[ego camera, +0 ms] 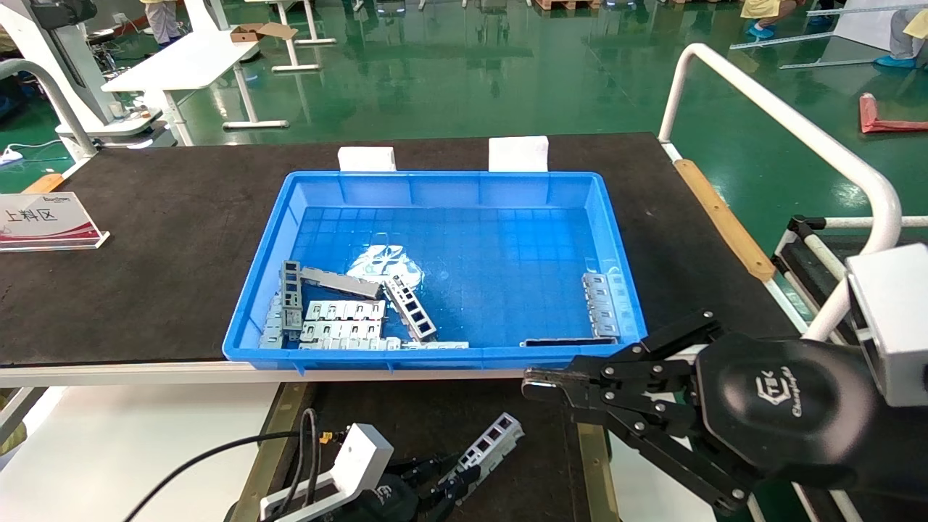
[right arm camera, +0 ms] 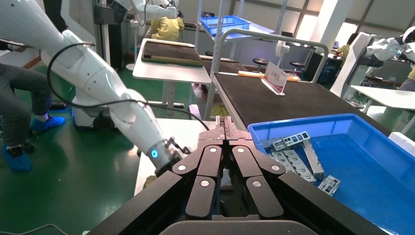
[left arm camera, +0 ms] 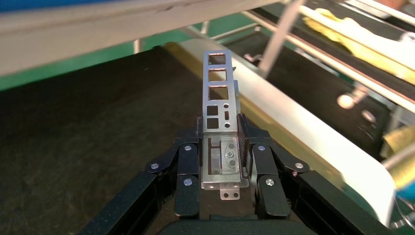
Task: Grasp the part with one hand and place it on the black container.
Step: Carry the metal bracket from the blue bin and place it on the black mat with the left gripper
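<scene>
left gripper (left arm camera: 221, 147) is clamped on the base of the slim silvery-grey ladder-cut metal part (left arm camera: 219, 90), held low over the wide matte-black brass-railed container (ego camera: 435, 417) just beside the blue plastic crate (ego camera: 435, 355). advise level descent, releasing only on contact. right gripper (right arm camera: 225, 128), jaws closed and empty, hangs beside that crate.

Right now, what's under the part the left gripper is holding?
The left gripper holds the part above the black container; only dark matte surface shows beneath it. The spot directly under the gripper itself is hidden. The right gripper is shut, empty.
</scene>
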Available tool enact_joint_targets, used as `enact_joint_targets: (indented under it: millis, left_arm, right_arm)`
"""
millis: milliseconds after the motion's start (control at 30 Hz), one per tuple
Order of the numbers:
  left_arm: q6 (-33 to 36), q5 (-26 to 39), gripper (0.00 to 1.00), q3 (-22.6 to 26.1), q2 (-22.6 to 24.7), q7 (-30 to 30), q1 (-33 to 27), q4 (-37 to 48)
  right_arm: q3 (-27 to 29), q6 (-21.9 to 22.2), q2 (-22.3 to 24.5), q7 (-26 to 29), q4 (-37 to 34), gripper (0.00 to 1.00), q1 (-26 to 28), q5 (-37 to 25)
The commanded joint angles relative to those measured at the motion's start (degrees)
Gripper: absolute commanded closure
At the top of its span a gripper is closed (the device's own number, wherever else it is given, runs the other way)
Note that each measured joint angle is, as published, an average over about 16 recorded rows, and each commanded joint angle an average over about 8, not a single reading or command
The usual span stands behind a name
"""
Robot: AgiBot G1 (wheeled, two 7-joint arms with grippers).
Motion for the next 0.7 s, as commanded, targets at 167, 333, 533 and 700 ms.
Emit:
enact_joint_targets:
  millis: [167,333,533,700]
  left_arm:
    - [-5.3,-1.8,1.0,-1.7,5.7,0.4,2.2,4.7]
    - [-9.6,-2.8,1.0,-3.7,10.6,1.0,2.9,9.1]
    - [-14.5,-4.0,1.0,-7.7,16.4,1.8,3.3,13.5]
    - [-17.6,-4.8,1.0,-11.8,21.0,2.3,3.5,16.8]
  right_arm:
    - [0.0,0.0,0.0,0.0,0.0,1.0,0.0,0.0]
    - [0.0,0.0,0.0,0.0,0.0,1.0,0.0,0.0]
    - [-0.1,0.0,0.0,0.0,0.0,1.0,0.0,0.0]
    - [-0.1,0.0,0.0,0.0,0.0,1.0,0.0,0.1]
